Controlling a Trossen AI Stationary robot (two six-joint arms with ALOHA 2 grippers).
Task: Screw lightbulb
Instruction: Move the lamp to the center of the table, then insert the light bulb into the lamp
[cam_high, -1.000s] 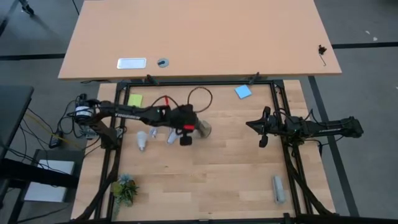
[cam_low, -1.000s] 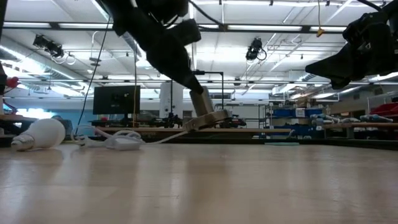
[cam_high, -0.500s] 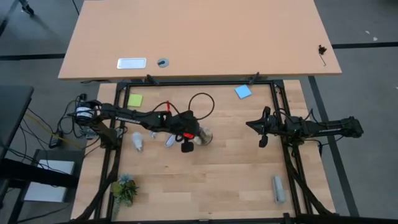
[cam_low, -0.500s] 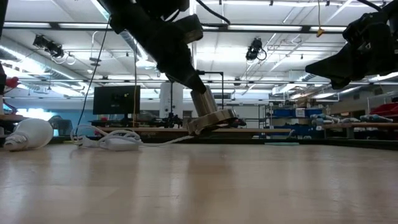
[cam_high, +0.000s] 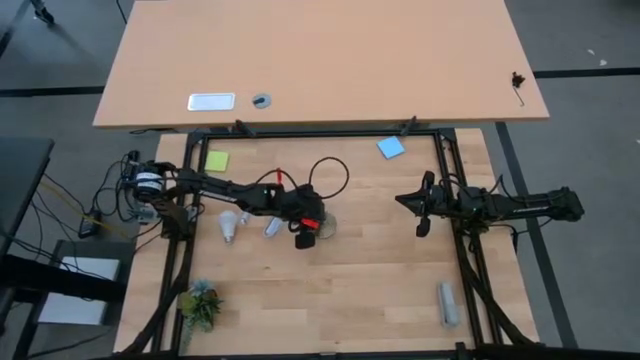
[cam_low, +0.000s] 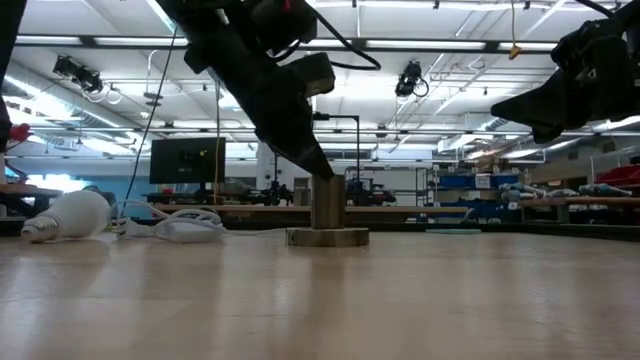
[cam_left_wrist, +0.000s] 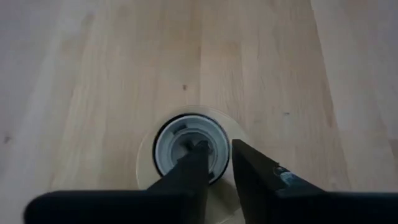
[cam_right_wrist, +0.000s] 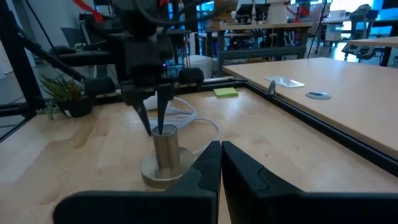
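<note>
Wooden desk (cam_high: 350, 290): left gripper (cam_high: 318, 226) releases the upright socket base's (cam_low: 327, 235) rim; lightbulb (cam_high: 229, 226) lies apart; right gripper (cam_high: 418, 205) closed.

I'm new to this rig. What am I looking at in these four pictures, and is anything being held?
Two dark robot arms work at a wooden table. One picture looks straight down, one looks level across the tabletop, and two come from cameras on the arms' wrists.

The left gripper is at a round grey socket that stands upright on the table; one finger reaches into its open top while the other passes outside its rim, letting go of its wall. A white cable runs from the socket.

The lightbulb lies loose on the table beside the left arm, untouched. The right gripper waits off to the side, shut and empty.
</note>
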